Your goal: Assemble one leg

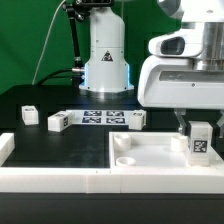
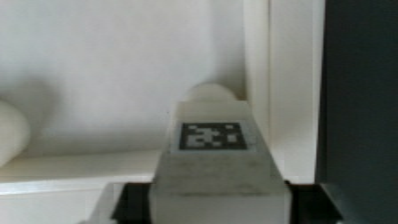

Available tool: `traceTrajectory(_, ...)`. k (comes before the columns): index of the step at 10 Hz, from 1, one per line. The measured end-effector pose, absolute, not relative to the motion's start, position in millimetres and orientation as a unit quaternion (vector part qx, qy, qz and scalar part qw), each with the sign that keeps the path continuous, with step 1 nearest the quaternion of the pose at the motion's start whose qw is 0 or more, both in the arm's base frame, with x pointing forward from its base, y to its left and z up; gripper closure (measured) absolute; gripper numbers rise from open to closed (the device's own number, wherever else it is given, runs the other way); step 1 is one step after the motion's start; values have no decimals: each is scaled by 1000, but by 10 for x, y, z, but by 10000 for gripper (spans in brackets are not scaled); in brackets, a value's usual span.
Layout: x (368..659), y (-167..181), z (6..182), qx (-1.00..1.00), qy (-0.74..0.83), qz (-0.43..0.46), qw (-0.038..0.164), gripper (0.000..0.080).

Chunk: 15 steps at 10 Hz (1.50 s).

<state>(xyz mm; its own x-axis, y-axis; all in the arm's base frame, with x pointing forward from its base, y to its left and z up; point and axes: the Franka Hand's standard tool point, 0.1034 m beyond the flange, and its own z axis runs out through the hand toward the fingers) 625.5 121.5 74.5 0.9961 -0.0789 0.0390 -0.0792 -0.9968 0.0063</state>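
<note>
My gripper [image 1: 199, 124] is shut on the leg [image 1: 201, 140], a small white upright block with a black-and-white tag on its front face. It holds the leg upright over the right part of the large white tray-like panel [image 1: 150, 160], near the panel's right rim. In the wrist view the leg [image 2: 214, 150] fills the middle, tag facing the camera, with the dark fingers [image 2: 134, 200] pressed against both its sides. Its far end lies close to the panel's raised rim [image 2: 258, 60]. Whether it touches the panel I cannot tell.
Three more white tagged blocks lie on the black table: one [image 1: 29, 115], one [image 1: 57, 122] and one [image 1: 136, 120]. The marker board [image 1: 104, 117] lies between them. A white raised border [image 1: 8, 150] runs along the exterior view's left. The arm's base [image 1: 105, 60] stands behind.
</note>
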Motion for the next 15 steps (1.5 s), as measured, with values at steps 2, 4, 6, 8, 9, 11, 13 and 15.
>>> traceTrajectory(2, 6256, 1214, 746, 999, -47, 19, 4, 510)
traceTrajectory(4, 6257, 1213, 746, 997, -76, 20, 3, 510)
traceTrajectory(6, 6254, 1185, 745, 985, -172, 22, -3, 510)
traceTrajectory(8, 6215, 1047, 741, 958, -284, 37, -2, 507)
traceTrajectory(9, 6207, 1014, 740, 951, -306, 43, 0, 502)
traceTrajectory(11, 6194, 897, 744, 929, -368, 46, 9, 493)
traceTrajectory(13, 6192, 870, 745, 926, -374, 46, 11, 492)
traceTrajectory(15, 6191, 875, 742, 926, -374, 46, 11, 280)
